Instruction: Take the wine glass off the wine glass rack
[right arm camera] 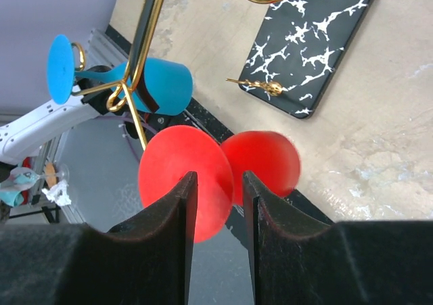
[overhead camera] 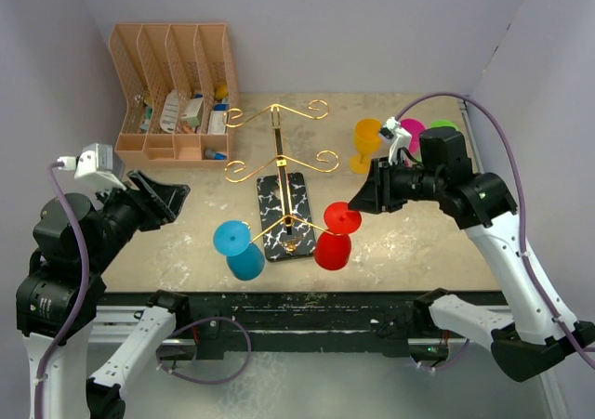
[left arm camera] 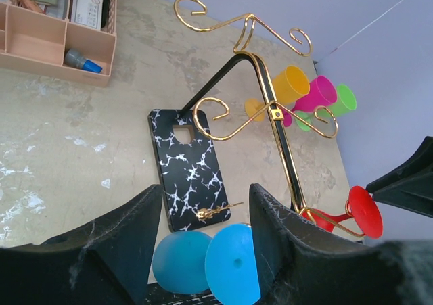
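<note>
Red wine glass (overhead camera: 333, 250): hook-hung at rack (overhead camera: 299, 201) 5 o'clock (foot retains it) | right gripper (overhead camera: 356, 201) parted for foot | left gripper (left arm camera: 206, 198) parted

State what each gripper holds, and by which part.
Nothing is held. Both are open: the left gripper short of the blue glass, the right gripper facing the red glass at its foot.

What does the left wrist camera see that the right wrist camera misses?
Left wrist only: the peach organiser, yellow glass, pink glass and green glass. Right wrist only: a white arm part at its left, and the red glass close behind the right gripper's gap. Both: the gold rack, marble base, blue glass and that red glass.
</note>
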You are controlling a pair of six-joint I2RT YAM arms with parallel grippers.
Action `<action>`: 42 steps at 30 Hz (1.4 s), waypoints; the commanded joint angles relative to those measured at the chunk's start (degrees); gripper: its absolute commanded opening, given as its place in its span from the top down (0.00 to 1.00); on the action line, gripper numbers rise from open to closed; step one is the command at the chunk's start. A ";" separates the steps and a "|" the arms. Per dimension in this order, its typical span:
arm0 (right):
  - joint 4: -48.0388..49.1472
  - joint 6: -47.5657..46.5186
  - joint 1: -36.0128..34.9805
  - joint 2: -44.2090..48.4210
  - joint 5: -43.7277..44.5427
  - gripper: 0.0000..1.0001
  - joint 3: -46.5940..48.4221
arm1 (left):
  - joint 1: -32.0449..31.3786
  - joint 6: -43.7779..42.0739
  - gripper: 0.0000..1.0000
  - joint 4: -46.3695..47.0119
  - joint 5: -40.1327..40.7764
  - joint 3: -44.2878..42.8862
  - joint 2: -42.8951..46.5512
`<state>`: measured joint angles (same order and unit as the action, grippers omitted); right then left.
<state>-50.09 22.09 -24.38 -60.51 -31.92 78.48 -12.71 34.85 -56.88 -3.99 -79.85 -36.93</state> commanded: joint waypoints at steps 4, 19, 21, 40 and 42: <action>-1.18 -0.81 -0.14 -0.05 2.37 0.65 2.12 | 0.14 -0.77 0.42 0.94 1.00 0.79 0.46; -2.23 -2.41 -0.24 0.05 -1.46 0.66 0.36 | 0.14 -0.50 0.42 1.23 1.34 2.52 0.80; -2.21 -2.52 -0.23 -0.03 -1.47 0.65 -0.16 | 0.16 -0.57 0.42 1.16 1.45 2.51 0.89; 1.33 -0.89 -3.13 -2.25 0.06 0.86 1.39 | 0.14 -1.36 0.42 0.55 2.92 3.31 1.51; 1.25 -0.67 -3.13 -2.24 1.59 0.92 2.54 | 0.14 -1.39 0.42 0.59 2.94 3.26 1.44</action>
<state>-50.17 21.23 -27.24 -63.24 -32.51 78.32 -12.71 34.81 -57.95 -2.02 -76.90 -35.77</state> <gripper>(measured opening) 0.135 0.580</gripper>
